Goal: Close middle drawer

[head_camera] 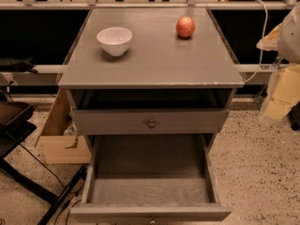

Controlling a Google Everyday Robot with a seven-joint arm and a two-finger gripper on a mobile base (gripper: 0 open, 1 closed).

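Observation:
The middle drawer (150, 191) of a grey cabinet is pulled far out toward the camera. It is a long shallow tray and it is empty. Its flat front (150, 213) lies along the bottom edge of the view, with a small dark knob (152, 221) half cut off. My gripper is in view at the right edge. A pale rounded shape (291, 32) at the right edge may be part of my arm, well to the right of the cabinet and above the drawer.
The drawer above (117, 122) has a round knob and sits nearly shut. On the cabinet top (150, 64) stand a white bowl (114, 40) and a red apple (185, 27). An open cardboard box and black stand legs (28, 182) are at left, my gripper's yellow fingers (281, 95) at right.

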